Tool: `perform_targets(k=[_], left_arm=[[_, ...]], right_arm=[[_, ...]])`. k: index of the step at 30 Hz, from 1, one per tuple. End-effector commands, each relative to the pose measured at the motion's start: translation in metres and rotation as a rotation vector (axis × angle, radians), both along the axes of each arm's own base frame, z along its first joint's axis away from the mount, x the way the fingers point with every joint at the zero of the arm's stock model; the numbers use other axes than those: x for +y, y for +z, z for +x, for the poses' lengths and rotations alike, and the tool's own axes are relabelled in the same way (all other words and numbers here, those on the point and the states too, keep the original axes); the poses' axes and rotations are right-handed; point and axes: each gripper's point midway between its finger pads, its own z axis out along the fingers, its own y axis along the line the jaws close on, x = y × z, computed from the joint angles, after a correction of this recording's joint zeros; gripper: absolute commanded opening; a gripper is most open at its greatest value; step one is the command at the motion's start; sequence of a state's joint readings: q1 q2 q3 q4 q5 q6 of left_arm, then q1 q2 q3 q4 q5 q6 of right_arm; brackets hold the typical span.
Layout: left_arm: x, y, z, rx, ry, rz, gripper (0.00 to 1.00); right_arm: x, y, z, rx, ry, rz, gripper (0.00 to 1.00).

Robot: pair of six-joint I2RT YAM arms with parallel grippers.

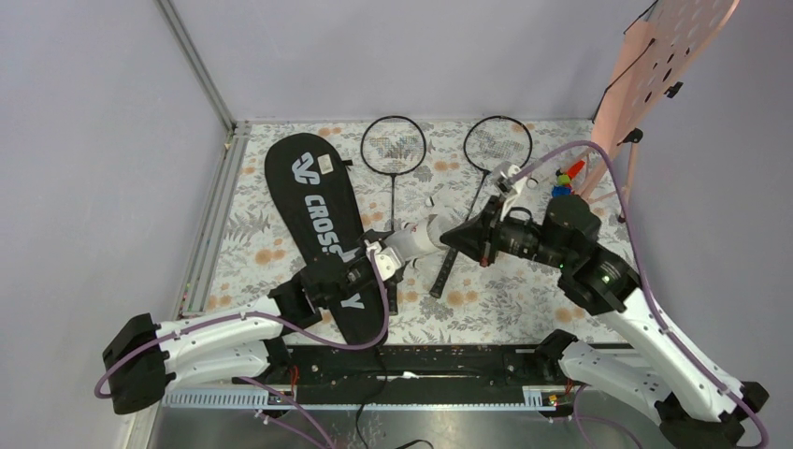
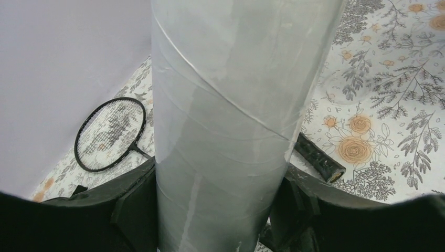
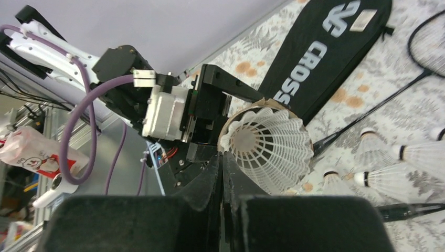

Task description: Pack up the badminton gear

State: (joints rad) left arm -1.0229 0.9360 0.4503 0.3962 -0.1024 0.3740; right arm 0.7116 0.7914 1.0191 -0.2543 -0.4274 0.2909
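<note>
Table (image 1: pixel 524 299) w/ floral cloth is carrying everything. Black CROSSWAY bag (image 1: pixel 309 196) is lying flat on its L-centre part, wide end toward the far wall, narrow end running under the L arm. Pink perforated board (image 1: pixel 669 47) is standing on its stand at the far R corner. Two rackets are lying side by side just R of the bag: L racket (image 1: pixel 394 145) and R racket (image 1: pixel 497 143), heads toward the far wall, handles pointing back at the arms. White tube (image 1: pixel 416 241) is sitting in the L hand (image 1: pixel 382 257), which is clamping it round the body w/ fingers (image 2: pixel 134 210) on both sides, open end facing the R arm. R hand (image 3: pixel 223 168) is pressing its fingers fully together, tips at the tube's mouth, against the skirt edge of a shuttlecock (image 3: pixel 267 147) sitting in that mouth; can't tell if a feather's pinched. Loose shuttlecocks (image 3: pixel 367 149) are lying on the cloth nr the racket shafts. Small coloured toys (image 1: pixel 566 178) are sitting by the board's stand.
</note>
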Motion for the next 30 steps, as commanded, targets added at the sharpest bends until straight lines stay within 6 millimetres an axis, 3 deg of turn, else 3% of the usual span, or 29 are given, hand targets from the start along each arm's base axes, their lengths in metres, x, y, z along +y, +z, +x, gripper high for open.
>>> perform_targets(k=[1,12,19,21,24,30], left_arm=[[0.002,-0.04,-0.018,0.153,-0.05,0.066,0.56],[0.0,-0.037,-0.024,0.137,-0.085,0.048,0.56],[0.0,-0.037,-0.022,0.138,-0.072,0.044,0.56],[0.002,-0.036,-0.017,0.132,-0.046,0.033,0.56],[0.005,-0.036,-0.013,0.128,-0.015,0.028,0.56],[0.01,-0.032,-0.005,0.121,0.043,0.006,0.56]], right_arm=[[0.014,0.008,-0.002,0.065,0.053,0.025,0.0],[0.027,-0.039,0.018,0.28,-0.012,-0.062,0.0],[0.035,-0.041,0.019,0.302,0.012,-0.076,0.02],[0.034,-0.039,0.02,0.295,0.004,-0.079,0.09],[0.022,-0.026,0.021,0.247,-0.046,-0.087,0.29],[-0.026,0.0,0.023,0.133,-0.256,-0.059,0.65]])
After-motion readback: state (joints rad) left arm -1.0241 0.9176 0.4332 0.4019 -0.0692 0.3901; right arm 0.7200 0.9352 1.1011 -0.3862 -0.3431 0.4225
